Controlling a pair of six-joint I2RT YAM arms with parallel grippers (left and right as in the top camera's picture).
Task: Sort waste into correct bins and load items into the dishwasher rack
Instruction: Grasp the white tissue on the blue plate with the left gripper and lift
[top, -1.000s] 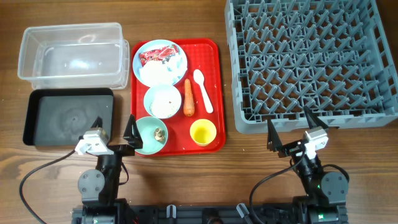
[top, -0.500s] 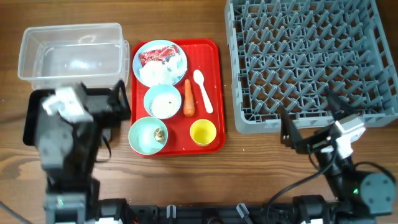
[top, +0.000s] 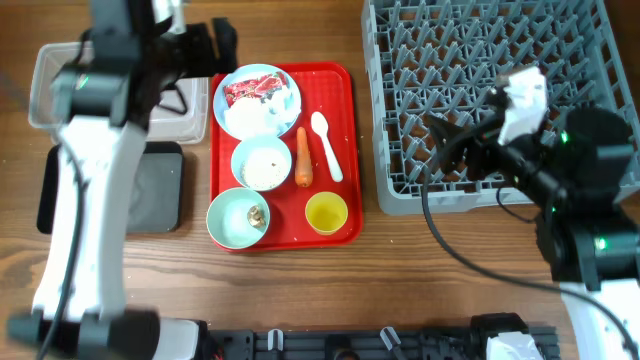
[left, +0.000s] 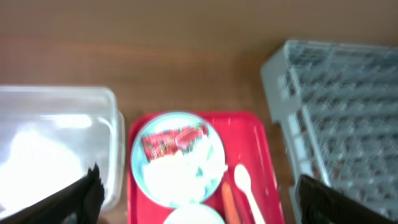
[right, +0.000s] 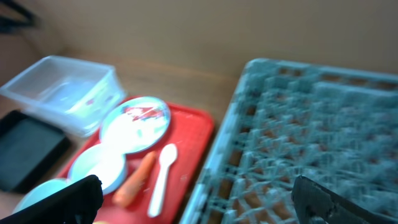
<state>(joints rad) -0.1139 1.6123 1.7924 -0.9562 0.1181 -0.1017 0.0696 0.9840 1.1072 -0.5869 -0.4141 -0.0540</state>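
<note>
First sorting step, hovering with left jaws spread empty above the red serving tray (top: 348, 100) at its far-left corner, right jaws spread empty over the dishwasher rack (top: 480, 60) to its right; next, probably descending onto the red snack wrapper (top: 253, 90) on its far-end pale blue plate (top: 262, 71).

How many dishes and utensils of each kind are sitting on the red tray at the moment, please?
Plate: 1
Bowls: 2
Cup: 1
Spoon: 1
Total: 5
</note>
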